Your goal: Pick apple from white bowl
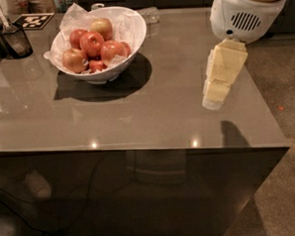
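Observation:
The white bowl (128,39) stands at the back left of the grey table, lined with crinkled white paper. It holds several apples. A deep red apple (93,43) sits near the middle of the pile, another red one (112,50) to its right, paler yellow-red ones at the back (102,27) and front left (74,60). My gripper (217,97) hangs over the right part of the table, pale cream, pointing down, well to the right of the bowl and apart from it.
The grey table (152,115) ends at a front edge and a right edge near the gripper. A dark cup with a utensil (13,40) and a black-and-white marker tag (32,20) are at the back left. A clear object (149,14) lies behind the bowl.

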Controlling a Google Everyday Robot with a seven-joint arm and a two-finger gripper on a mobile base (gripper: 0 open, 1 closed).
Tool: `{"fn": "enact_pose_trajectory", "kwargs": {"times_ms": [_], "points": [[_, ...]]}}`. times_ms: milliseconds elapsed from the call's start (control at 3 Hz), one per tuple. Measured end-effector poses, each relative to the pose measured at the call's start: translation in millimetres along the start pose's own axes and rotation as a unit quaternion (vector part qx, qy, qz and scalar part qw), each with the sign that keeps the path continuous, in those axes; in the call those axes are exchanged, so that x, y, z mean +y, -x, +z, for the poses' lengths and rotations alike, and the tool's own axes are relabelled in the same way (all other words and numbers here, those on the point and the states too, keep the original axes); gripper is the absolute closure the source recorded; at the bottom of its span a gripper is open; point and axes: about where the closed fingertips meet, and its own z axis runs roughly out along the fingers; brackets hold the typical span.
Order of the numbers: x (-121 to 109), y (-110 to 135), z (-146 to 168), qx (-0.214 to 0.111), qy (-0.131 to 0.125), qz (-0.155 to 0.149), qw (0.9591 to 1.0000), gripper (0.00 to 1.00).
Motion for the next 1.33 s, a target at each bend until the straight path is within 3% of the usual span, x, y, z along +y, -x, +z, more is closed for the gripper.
{"fn": "enact_pose_trajectory", "kwargs": {"times_ms": [333,667,1000,1333], "points": [[-12,21,6,-0.043,0.015,0.011,0.9989,0.00],[-34,53,11,-0.067,0.028,0.036,0.9967,0.00],[-61,88,22,-0.069,0.039,0.069,0.9945,0.00],[-73,107,19,-0.085,0.033,0.074,0.9931,0.00]]}}
